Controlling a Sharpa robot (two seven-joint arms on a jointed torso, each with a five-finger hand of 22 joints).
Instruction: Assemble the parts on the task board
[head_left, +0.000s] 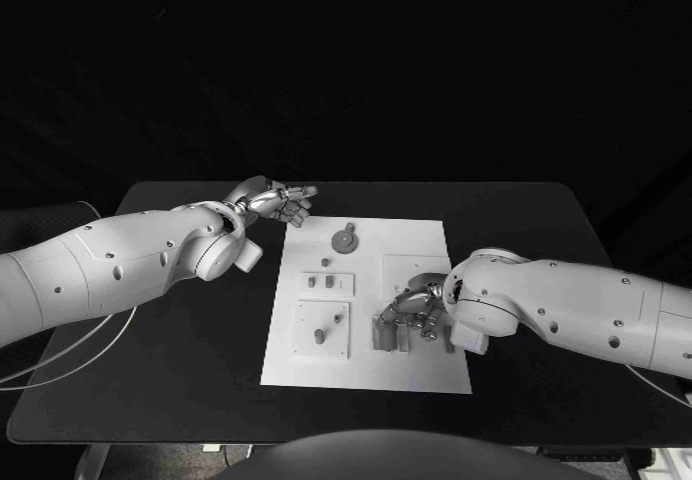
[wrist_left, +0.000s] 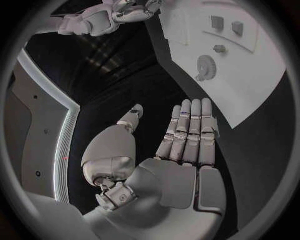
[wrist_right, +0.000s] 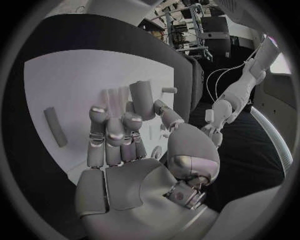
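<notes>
- White task board (head_left: 418, 240) lies in the middle of the black table (head_left: 173, 390), its long sides running away from the robot.
- On the board's far end a grey gear-shaped part (head_left: 343, 240) lies flat; the left wrist view shows its toothed rim (wrist_left: 204, 65) plainly, with a small knob-like part (wrist_left: 219, 48) just beyond it.
- Nearer the robot, on the board's left half, sit two raised white plates: one (head_left: 327, 284) carries small upright grey pieces, the other (head_left: 323, 330) bears a short peg and a slanted pin.
- Left hand (head_left: 274, 203) hangs over bare table just off the board's far-left corner, apart from the gear. The left wrist view shows its palm flat and fingers (wrist_left: 187, 132) straight, side by side, the thumb held away, with nothing in it.
- Right hand (head_left: 415, 302) is low over the board's right half, its white forearm (head_left: 577, 310) hiding the board edge behind it. Grey upright parts (head_left: 387, 333) stand just beside its fingertips.
- From the head view I cannot tell whether it touches them. The right wrist view shows the fingers (wrist_right: 115, 135) curled forward together and a grey cylindrical part (wrist_right: 142, 99) at their tips beside the thumb, seemingly pinched, though contact is not certain.
- That same view shows a grey bar (wrist_right: 55, 126) lying flat on the board, apart from the hand.
</notes>
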